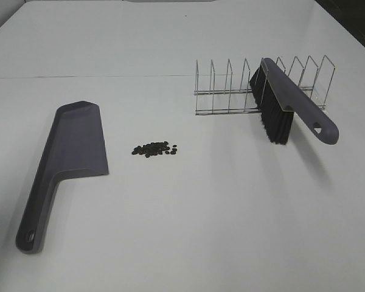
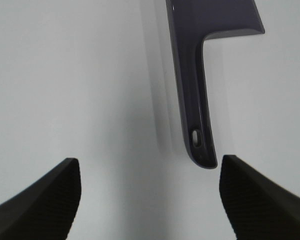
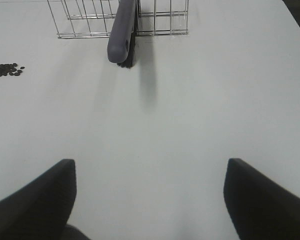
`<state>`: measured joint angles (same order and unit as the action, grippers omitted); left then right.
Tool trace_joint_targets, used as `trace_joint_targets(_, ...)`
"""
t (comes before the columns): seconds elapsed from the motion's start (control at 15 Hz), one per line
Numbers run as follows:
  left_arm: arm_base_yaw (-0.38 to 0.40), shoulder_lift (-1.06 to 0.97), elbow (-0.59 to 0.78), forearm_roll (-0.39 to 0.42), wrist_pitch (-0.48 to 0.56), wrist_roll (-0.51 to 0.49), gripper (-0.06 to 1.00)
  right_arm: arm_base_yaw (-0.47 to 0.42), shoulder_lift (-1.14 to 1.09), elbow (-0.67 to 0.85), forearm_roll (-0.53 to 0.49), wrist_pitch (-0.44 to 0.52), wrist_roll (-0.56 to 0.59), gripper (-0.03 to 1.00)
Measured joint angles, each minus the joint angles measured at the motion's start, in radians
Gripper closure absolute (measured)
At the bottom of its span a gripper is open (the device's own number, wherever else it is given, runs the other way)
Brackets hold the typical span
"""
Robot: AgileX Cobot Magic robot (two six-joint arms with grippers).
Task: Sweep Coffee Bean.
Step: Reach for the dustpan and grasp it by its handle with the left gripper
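White table (image 1: 182, 243) carries everything, and the 1 small heap of coffee beans (image 1: 153, 148) near its middle serves as the marker. Left of the heap lies the grey dustpan (image 1: 73, 146), flat, its broad pan near the heap but not touching it and its handle running toward the near edge. The left gripper (image 2: 150, 170) hangs over bare table just short of that handle's end, both fingers spread wide with nothing between them. The handle's long axis runs straight away from it, so I judge this arm the nearer one for the pan. Right of the heap and farther back, the brush (image 1: 289, 106) leans in a wire rack (image 1: 222, 91), bristles down, handle slanting toward the near right. The right gripper (image 3: 150, 170), also parted and empty, faces the handle's end from well apart. No bean looks swept yet.
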<state>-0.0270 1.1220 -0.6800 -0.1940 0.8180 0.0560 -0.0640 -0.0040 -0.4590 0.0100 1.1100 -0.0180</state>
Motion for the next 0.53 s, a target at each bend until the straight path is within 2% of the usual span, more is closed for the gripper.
trace_joint_targets(0.33, -0.011, 0.305, -0.184, -0.058, 0.009, 0.0, 0.24, 0.0, 0.0, 0.0, 0.0, 0.0, 0.0, 0.21)
trace_joint_targets(0.53, -0.09, 0.406, -0.247, -0.063, 0.005, -0.01, 0.24, 0.0, 0.0, 0.0, 0.0, 0.0, 0.0, 0.21)
